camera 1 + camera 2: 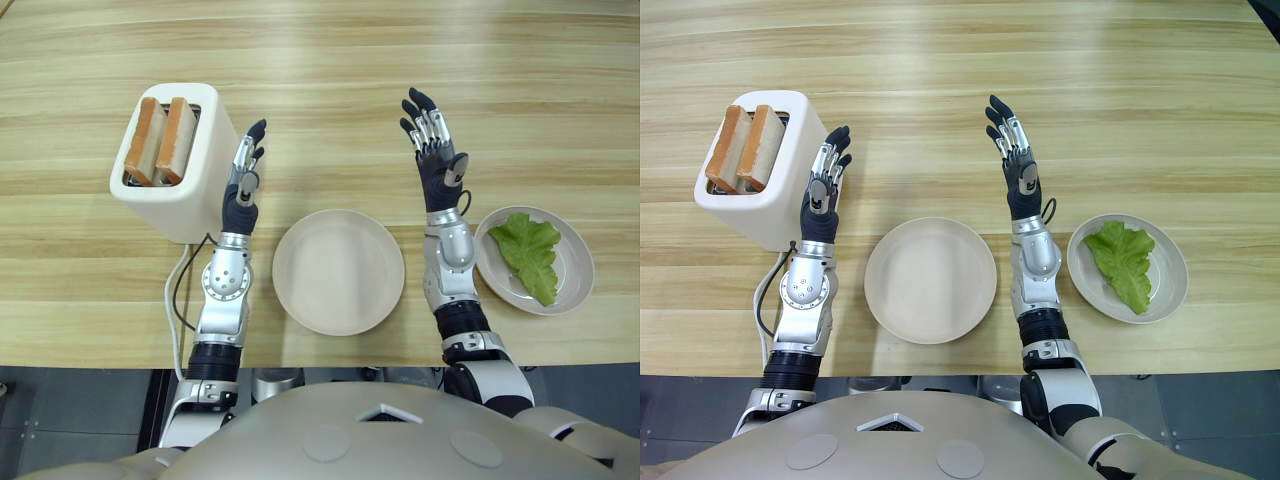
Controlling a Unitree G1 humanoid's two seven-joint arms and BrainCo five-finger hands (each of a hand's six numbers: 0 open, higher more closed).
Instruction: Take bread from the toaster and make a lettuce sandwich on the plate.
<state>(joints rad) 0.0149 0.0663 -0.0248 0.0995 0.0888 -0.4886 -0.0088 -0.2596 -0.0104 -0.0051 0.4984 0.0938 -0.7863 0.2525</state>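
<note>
A white toaster (185,190) stands at the left of the wooden table with two slices of bread (160,140) upright in its slots. An empty beige plate (338,272) lies in the middle near the front edge. A second plate (570,250) at the right holds a green lettuce leaf (530,255). My left hand (244,175) is open, fingers straight, right beside the toaster's right wall. Between the two plates, my right hand (432,140) is open and raised, fingers pointing away from me, with nothing in it.
The toaster's cable (175,290) runs down its front and off the table's front edge beside my left forearm. The far half of the wooden table (400,60) is bare.
</note>
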